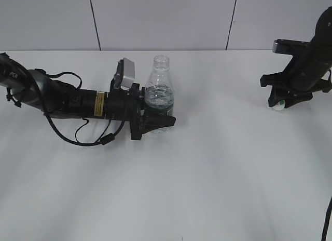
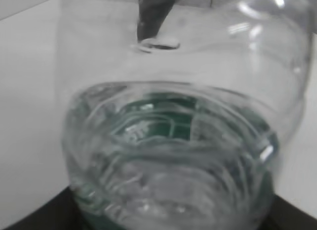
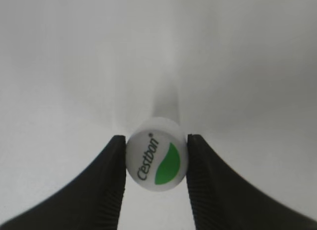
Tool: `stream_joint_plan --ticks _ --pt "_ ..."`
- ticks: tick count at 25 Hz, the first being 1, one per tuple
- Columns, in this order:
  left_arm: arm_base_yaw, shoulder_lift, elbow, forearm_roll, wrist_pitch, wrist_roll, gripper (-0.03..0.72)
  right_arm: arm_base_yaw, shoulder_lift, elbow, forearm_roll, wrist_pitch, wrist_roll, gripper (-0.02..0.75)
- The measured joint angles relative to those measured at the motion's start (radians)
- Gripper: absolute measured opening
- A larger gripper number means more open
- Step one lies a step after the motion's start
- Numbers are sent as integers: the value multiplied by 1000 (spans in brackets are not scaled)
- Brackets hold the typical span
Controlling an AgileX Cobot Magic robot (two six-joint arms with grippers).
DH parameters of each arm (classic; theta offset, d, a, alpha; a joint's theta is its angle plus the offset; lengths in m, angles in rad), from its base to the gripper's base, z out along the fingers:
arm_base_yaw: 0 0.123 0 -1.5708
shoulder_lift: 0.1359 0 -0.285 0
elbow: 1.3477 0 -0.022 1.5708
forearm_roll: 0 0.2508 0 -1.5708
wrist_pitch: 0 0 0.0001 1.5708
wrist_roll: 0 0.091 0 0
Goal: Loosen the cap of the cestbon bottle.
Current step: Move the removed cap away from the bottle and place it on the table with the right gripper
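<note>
While the right gripper (image 3: 156, 163) sits low at the far right of the white table (image 1: 218, 173), its two dark ribbed fingers (image 3: 111, 190) press against opposite sides of the cap (image 3: 156, 159), a small white disc printed "Cestbon" with a green leaf shape. From the exterior camera that cap (image 1: 280, 105) is only a pale speck with a hint of green beneath the gripper (image 1: 281, 102), and whether it touches the table or hangs just above it is unclear. The arm above is cut off by the frame edge.

Well apart, left of centre, the left gripper (image 1: 158, 121) lies horizontally along the table, its black fingers closed around the lower body of the cestbon bottle (image 1: 158, 88). The bottle stands upright with its threaded neck open and bare. Its green label band is partly covered by the fingers, and the lettering is unreadable.

From the left wrist camera, the bottle (image 2: 173, 155) fills nearly the whole frame, blurred, with green showing through the clear ribbed plastic. Only dark slivers of the gripper show at the bottom corners. Through the plastic, the distant right gripper and cap (image 2: 158, 43) appear as a distorted smudge.
</note>
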Motion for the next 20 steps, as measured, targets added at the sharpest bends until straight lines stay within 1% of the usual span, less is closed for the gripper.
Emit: stream_joint_plan --ticks 20 --pt "0 0 0 1 0 0 411 0 4 0 0 7 5 287"
